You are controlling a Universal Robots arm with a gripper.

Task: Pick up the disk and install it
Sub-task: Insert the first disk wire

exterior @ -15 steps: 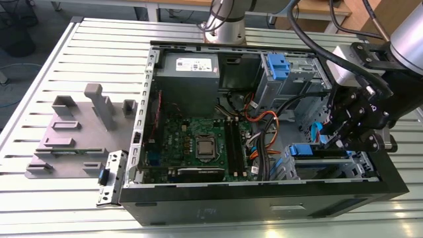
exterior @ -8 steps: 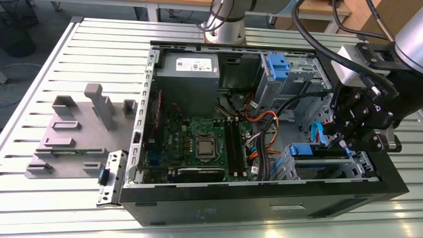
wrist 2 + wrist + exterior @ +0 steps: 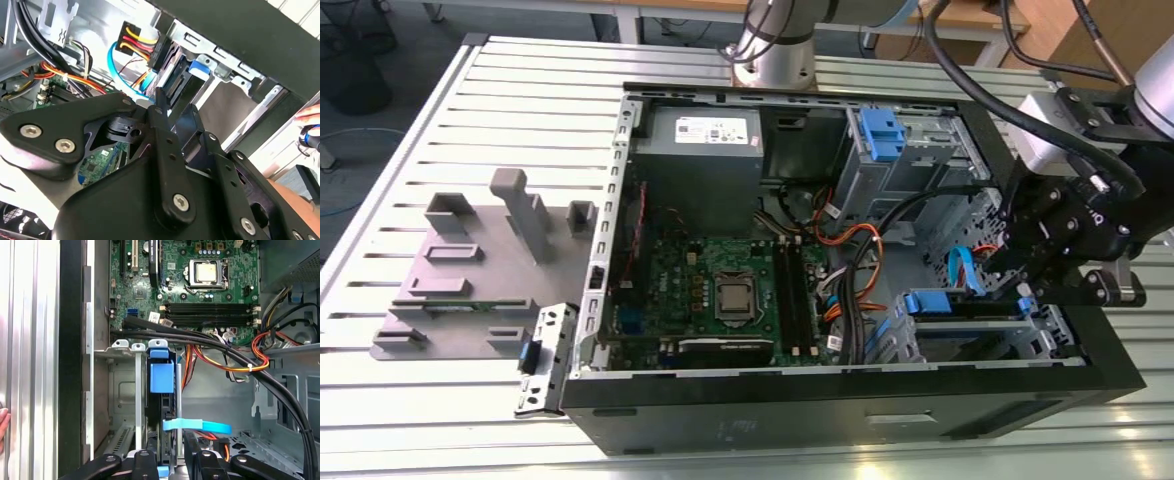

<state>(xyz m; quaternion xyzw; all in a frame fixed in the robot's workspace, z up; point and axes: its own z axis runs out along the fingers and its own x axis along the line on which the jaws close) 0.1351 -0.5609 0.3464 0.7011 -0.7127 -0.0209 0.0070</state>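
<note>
The disk [image 3: 161, 377] stands on edge in the drive cage [image 3: 120, 390] at the front corner of the open computer case [image 3: 854, 400], its blue end tab toward the motherboard. That tab [image 3: 927, 302] also shows in the exterior view, at the cage on that view's right. My gripper [image 3: 167, 462] reaches into the cage from the opposite end, with one black finger [image 3: 145, 460] on each side of the disk's blue-framed edge. The jaws look open around it. In the second wrist view the gripper [image 3: 175, 107] points at the disk [image 3: 177, 82] in its slot.
Black and coloured cables [image 3: 225, 355] and a light-blue data cable [image 3: 200, 426] run close to the cage. The motherboard [image 3: 720, 290], a grey power-supply box [image 3: 700, 140] and an upper bay with a blue latch [image 3: 881, 135] fill the case. A grey fixture [image 3: 480, 270] lies outside it. A hand [image 3: 310, 117] is nearby.
</note>
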